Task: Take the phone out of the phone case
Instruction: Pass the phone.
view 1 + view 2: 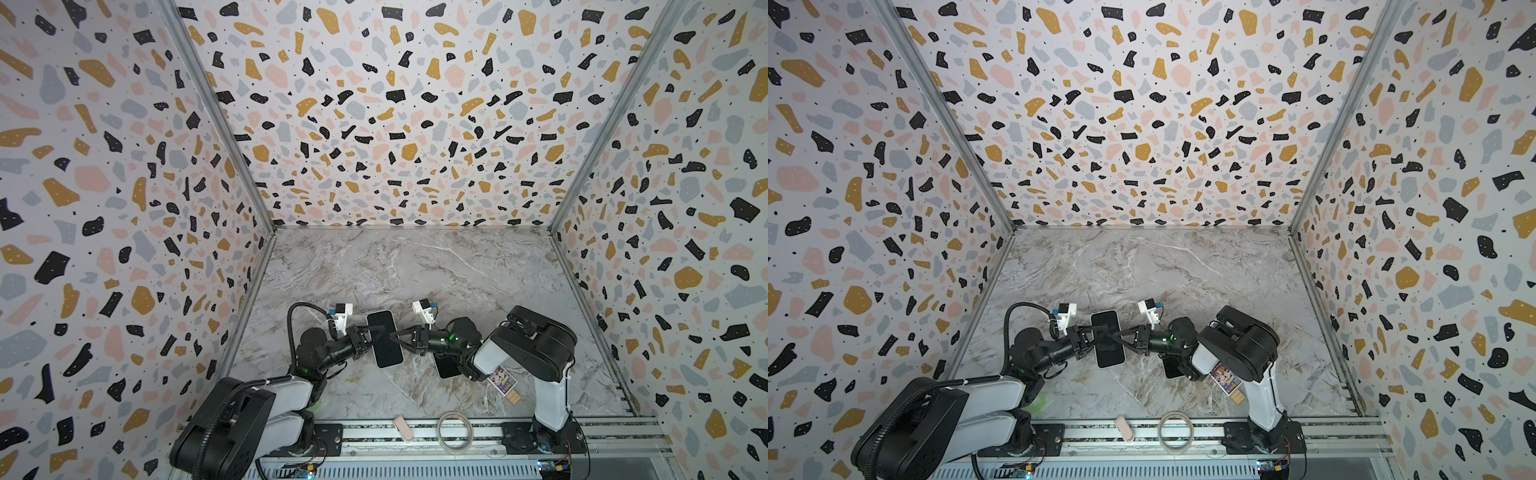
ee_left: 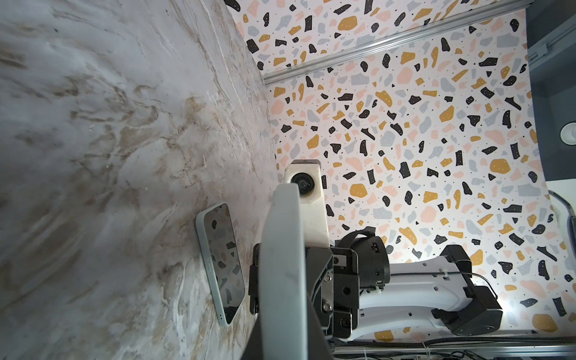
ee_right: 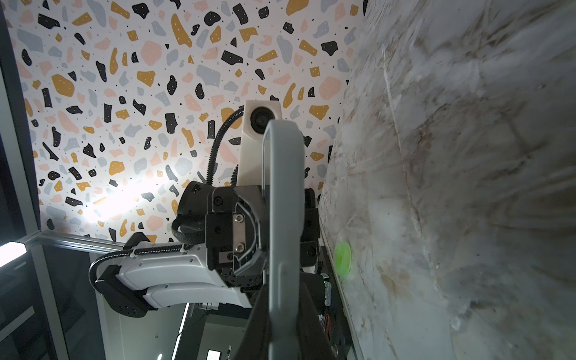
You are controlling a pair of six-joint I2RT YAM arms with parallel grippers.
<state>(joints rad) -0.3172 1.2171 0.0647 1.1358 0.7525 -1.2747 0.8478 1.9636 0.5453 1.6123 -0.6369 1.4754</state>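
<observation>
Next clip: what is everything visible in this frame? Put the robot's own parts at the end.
cased phone: one, black face with pale rim, held above the table between both arms
second phone: one, dark screen with pale edge, flat on the table
card: one, colourful print, on the table beside the right arm
wooden block: one, tan, next to the card
ring: one, clear, on the front rail
pink bar: one, on the front rail beside the ring
table: one, grey marble
left end effector: one, black, shut on the cased phone
right end effector: one, black, shut on the cased phone
</observation>
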